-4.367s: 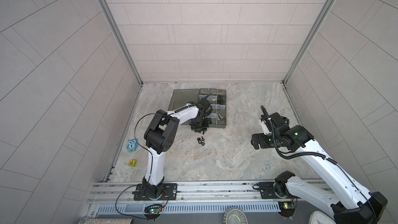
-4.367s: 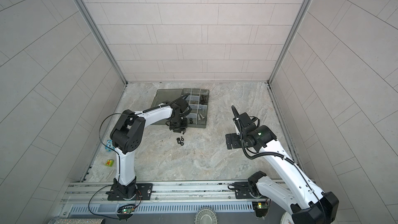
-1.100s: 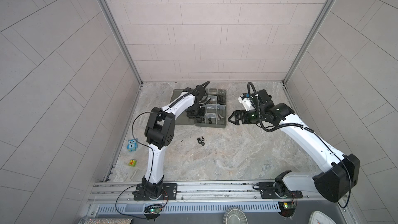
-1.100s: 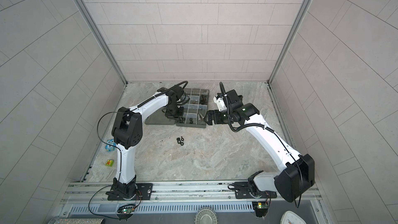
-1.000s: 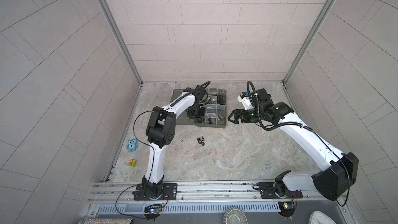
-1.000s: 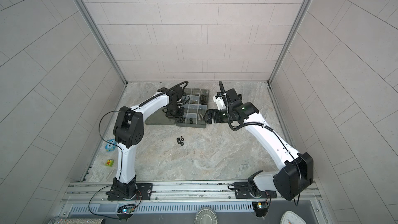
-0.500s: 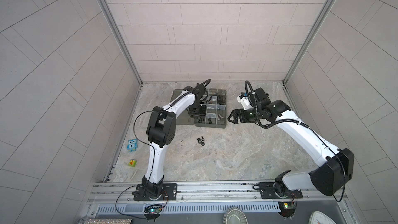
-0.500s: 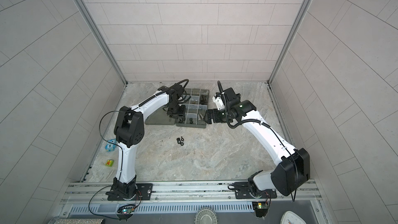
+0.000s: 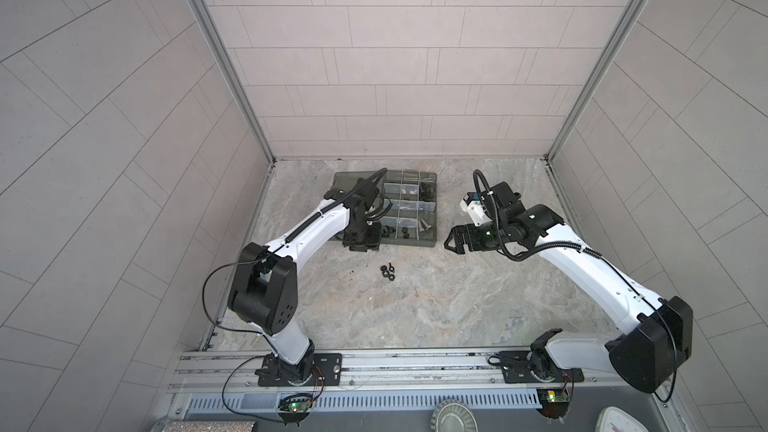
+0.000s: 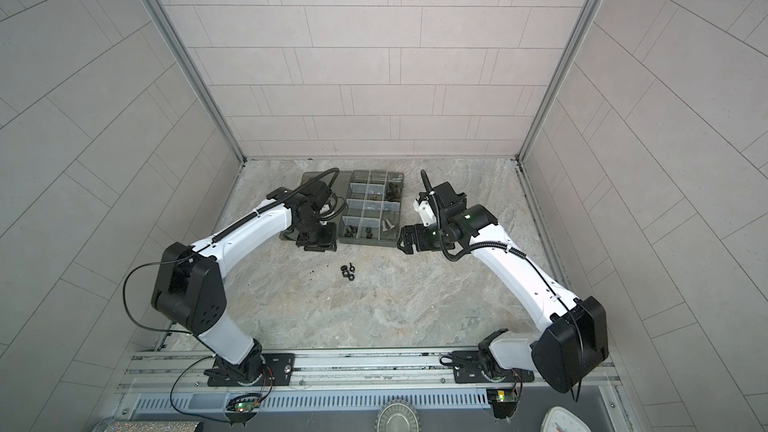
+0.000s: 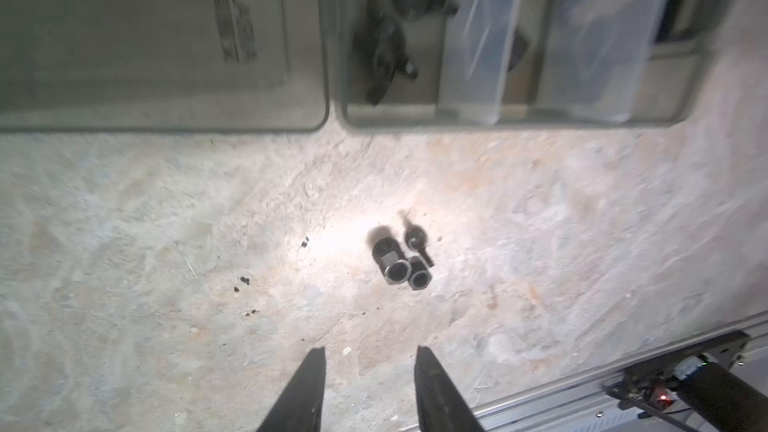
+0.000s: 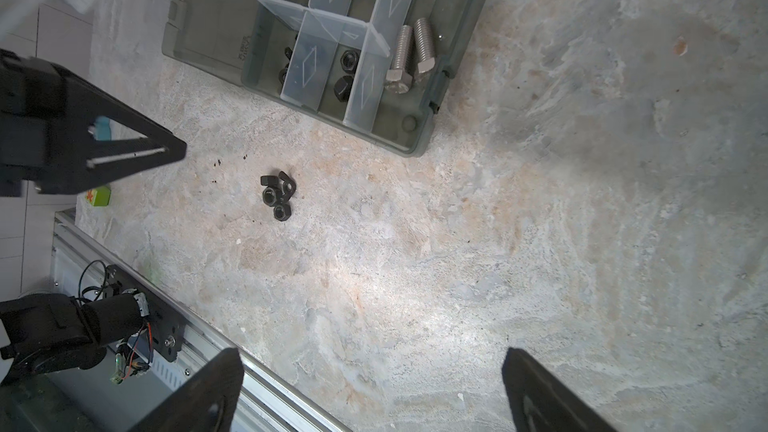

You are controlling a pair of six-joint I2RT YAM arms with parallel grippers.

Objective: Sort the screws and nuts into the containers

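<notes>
Bright, even lighting; left wrist view blurred.

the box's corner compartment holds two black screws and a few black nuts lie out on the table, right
No: the two screws in that corner compartment are silver, not black, as the right wrist view shows. Black nuts do lie out on the table.

White arm links [image 9: 307, 233], black joint housings [image 9: 264, 289], black corrugated cables [image 10: 454, 260].
</notes>
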